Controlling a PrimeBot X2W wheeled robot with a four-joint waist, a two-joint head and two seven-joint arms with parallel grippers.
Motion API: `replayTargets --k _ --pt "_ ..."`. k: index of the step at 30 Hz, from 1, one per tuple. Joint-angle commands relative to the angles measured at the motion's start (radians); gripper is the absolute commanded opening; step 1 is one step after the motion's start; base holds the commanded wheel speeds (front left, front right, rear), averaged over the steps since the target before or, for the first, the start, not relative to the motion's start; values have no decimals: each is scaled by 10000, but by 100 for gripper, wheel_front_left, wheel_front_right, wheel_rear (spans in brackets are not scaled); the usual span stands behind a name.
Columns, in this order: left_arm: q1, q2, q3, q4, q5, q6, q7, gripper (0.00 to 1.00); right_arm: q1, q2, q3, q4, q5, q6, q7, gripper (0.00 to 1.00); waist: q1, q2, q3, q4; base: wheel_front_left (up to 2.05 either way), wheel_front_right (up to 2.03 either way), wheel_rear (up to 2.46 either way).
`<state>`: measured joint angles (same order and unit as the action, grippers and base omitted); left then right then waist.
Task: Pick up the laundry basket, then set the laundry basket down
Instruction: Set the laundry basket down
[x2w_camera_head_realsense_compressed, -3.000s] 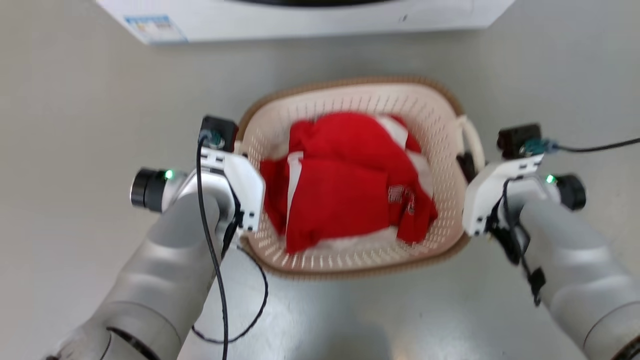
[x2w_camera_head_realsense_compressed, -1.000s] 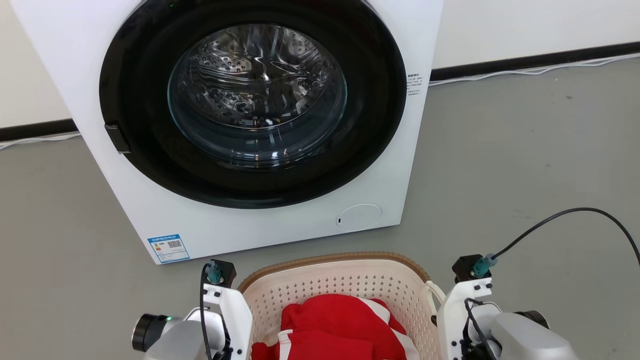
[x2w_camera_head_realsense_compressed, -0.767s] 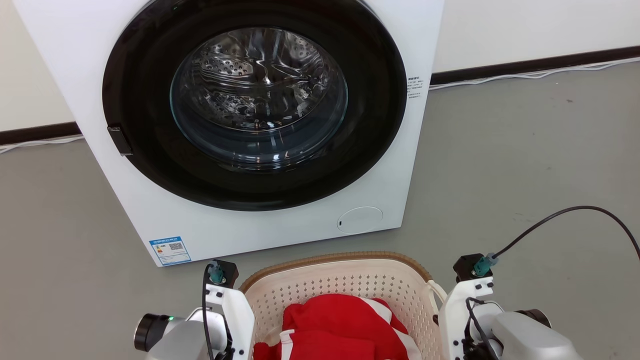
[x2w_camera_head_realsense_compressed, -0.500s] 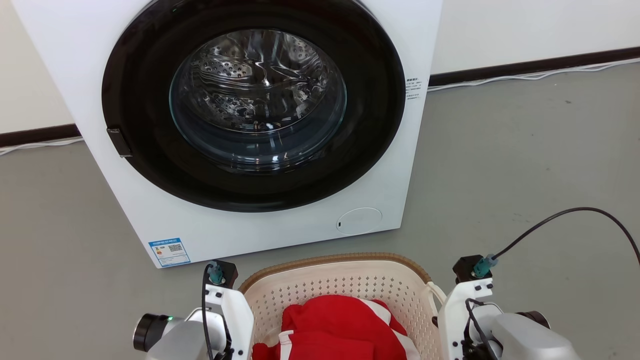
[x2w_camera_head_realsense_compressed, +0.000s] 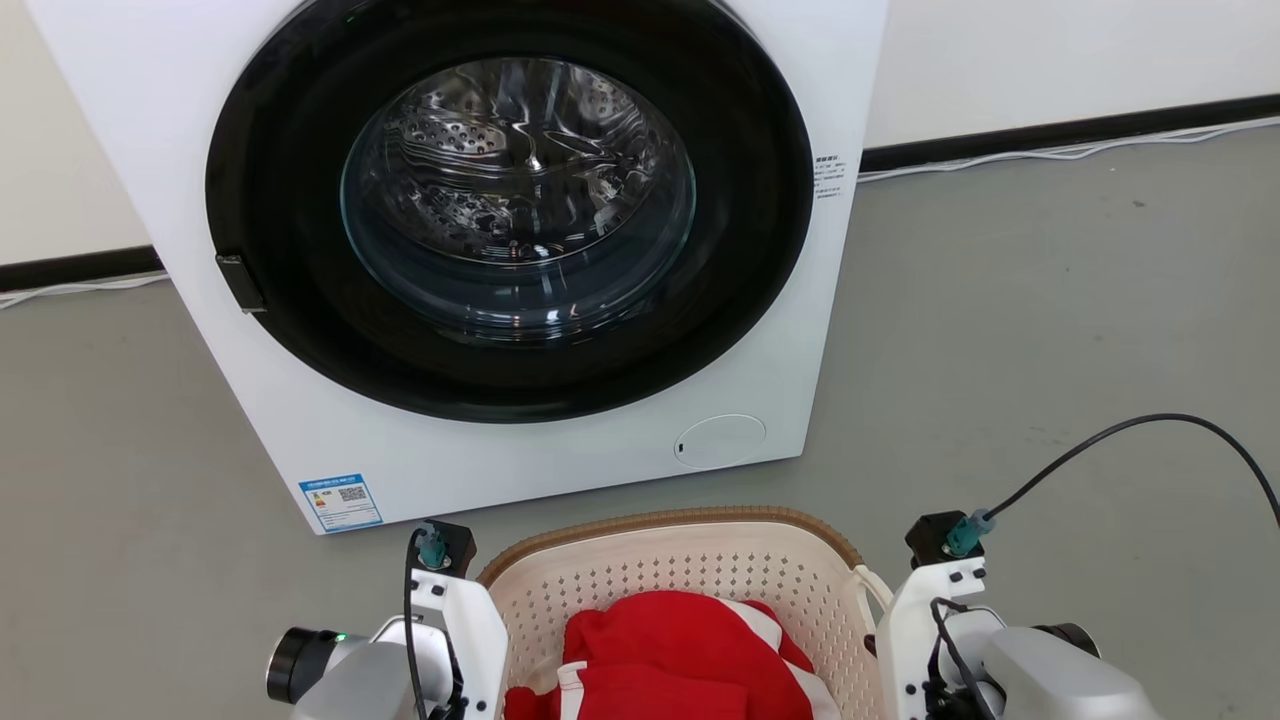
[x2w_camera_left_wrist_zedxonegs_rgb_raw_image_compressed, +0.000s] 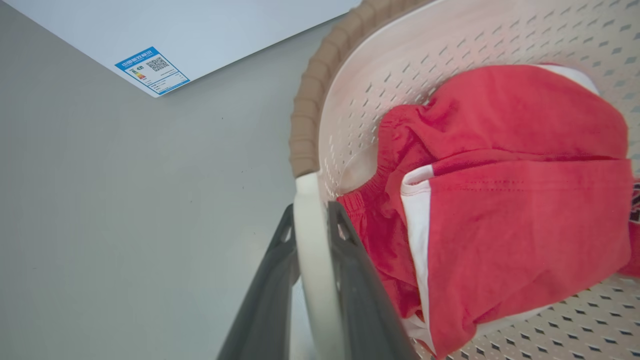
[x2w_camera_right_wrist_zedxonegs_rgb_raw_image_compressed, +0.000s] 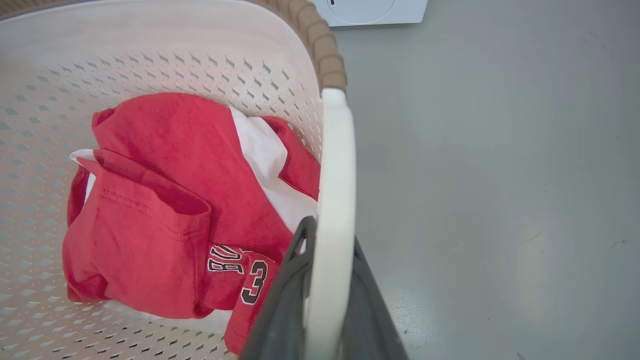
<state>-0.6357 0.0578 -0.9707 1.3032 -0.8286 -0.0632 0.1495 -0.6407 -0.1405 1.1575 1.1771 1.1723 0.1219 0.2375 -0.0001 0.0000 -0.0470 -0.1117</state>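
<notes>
In front of the washing machine (x2w_camera_head_realsense_compressed: 830, 330), head view: the laundry basket (x2w_camera_head_realsense_compressed: 690, 575) is low centre, near the machine with a strip of grey floor (x2w_camera_head_realsense_compressed: 1050, 330) between them. I only get its far half in frame. Inside is a pile of red clothes (x2w_camera_head_realsense_compressed: 670, 640) with a white stripe. My left arm (x2w_camera_head_realsense_compressed: 450, 630) is tight against the basket's left side and my right arm (x2w_camera_head_realsense_compressed: 930, 630) against its right; the fingers are hidden from here. A black cable (x2w_camera_head_realsense_compressed: 1130, 435) loops off the right wrist. Behind the machine there's a pale wall (x2w_camera_head_realsense_compressed: 1050, 60) with a dark skirting strip (x2w_camera_head_realsense_compressed: 1060, 128).

Left wrist view: the left gripper (x2w_camera_left_wrist_zedxonegs_rgb_raw_image_compressed: 312, 217) is clamped on the basket's white left handle (x2w_camera_left_wrist_zedxonegs_rgb_raw_image_compressed: 306, 195), one dark finger on each side of the loop, both touching it. The brown rim runs up from the handle. The red clothes lie just inside, next to the inner finger. There's bare floor on the outer side, and the machine's corner with a blue label (x2w_camera_left_wrist_zedxonegs_rgb_raw_image_compressed: 152, 70) at top.

Right wrist view: same story. The right gripper (x2w_camera_right_wrist_zedxonegs_rgb_raw_image_compressed: 331, 235) is closed on the right handle (x2w_camera_right_wrist_zedxonegs_rgb_raw_image_compressed: 337, 150), with the loop pinched between the fingers. The red clothes show a black-and-white "3", and a white cloth (x2w_camera_right_wrist_zedxonegs_rgb_raw_image_compressed: 260, 150) is tucked among them. Grey floor is outside the rim.

I can't tell from any view whether the basket's base is on the floor or clear of it.
</notes>
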Motion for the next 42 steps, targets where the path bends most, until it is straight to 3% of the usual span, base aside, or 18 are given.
replayTargets --k 1,15,25,42 --pt "-301 145 79 -125 -8 -130 -147 0 -365 65 89 -229 67 88 -152 0 1 0 27 10 0 0 0" --pt "-785 177 77 -125 -12 89 -636 0 -532 -109 288 -390 163 88 -1272 0 1 0 1041 193 0 0 0" --pt "-2187 387 42 -125 158 437 -949 0 -1576 -557 351 -806 230 88 -2128 0 1 0 3460 412 0 0 0" --pt "-5066 273 -235 -125 704 1136 -1814 0 -3862 -1298 584 -1116 183 88 -3522 0 1 0 7346 896 0 0 0"
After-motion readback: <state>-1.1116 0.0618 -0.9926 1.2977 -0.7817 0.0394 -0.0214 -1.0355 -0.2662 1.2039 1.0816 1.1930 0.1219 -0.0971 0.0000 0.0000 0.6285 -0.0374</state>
